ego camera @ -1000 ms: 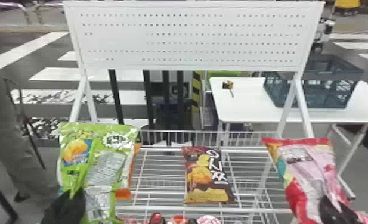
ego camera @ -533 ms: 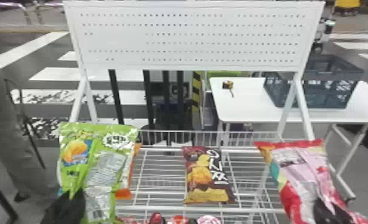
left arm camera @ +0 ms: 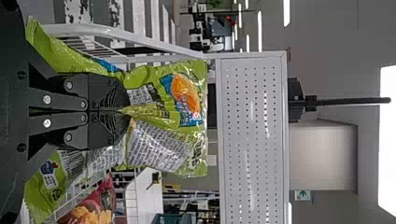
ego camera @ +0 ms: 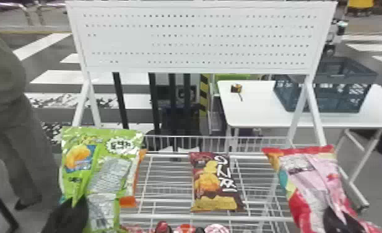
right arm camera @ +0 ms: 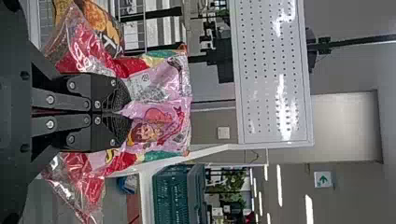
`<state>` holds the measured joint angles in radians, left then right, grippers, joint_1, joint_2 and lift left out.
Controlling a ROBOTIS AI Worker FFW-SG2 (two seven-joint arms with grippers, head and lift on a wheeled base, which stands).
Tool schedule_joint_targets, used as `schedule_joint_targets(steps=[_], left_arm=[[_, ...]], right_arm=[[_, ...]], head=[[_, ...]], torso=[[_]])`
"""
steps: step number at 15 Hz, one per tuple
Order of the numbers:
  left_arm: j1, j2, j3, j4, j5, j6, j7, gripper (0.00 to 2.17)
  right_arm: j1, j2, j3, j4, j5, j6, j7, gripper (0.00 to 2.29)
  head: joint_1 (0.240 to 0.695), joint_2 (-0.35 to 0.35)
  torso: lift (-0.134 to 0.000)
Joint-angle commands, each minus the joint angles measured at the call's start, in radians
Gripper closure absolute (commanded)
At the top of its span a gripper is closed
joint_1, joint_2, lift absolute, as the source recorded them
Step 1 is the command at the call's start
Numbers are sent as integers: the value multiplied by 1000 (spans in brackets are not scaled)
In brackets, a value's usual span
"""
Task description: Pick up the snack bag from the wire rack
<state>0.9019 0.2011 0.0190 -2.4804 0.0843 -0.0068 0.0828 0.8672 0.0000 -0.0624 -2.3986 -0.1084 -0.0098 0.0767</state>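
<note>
On the wire rack [ego camera: 168, 217], the pick-up looks done for two bags and open for a third. The green snack bag [ego camera: 109, 173] and the red-and-pink snack bag [ego camera: 310, 186] hang upright, seemingly lifted off it; the brown snack bag [ego camera: 213, 182] lies on its wires, between them and ungripped. If that one is wanted, its grasp is left to do. The left gripper [left arm camera: 129, 112] has its jaws pinched together on green film; the right gripper's [right arm camera: 128, 112] jaws close narrowly on pink film.
</note>
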Motion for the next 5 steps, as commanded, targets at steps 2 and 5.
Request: schedule_joint_targets(steps=[2,5], left_arm=[[0,0,-5,1,-3,0,0,1811],[-3,-2,-11,6,-8,0,0,1811]], right_arm=[[-28,1,30,24,16,24,-1,2253],[-226,1,67,151,55,172,-14,2250]], head=[[499,0],[499,0]], torso=[[0],[0]])
